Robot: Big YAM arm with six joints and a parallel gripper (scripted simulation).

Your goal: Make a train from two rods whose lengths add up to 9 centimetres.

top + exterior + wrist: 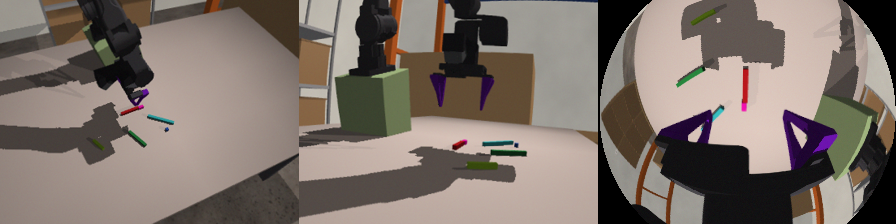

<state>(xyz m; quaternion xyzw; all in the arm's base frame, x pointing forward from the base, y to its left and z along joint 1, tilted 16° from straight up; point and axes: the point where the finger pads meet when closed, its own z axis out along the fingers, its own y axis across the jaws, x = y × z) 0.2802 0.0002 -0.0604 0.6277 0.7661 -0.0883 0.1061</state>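
A red rod and a magenta rod lie flat end to end, in one straight line with no visible gap. My gripper is wide open and empty, well above the table near the magenta end. A turquoise rod lies apart, partly behind a finger in the wrist view. A small blue rod lies beside it, hidden in the wrist view. A green rod and a lime rod lie farther off, apart from the pair.
A pale green block stands under the arm's base at the table's back. The arm's shadow falls over the lime rod. Cardboard boxes and orange posts stand beyond the table.
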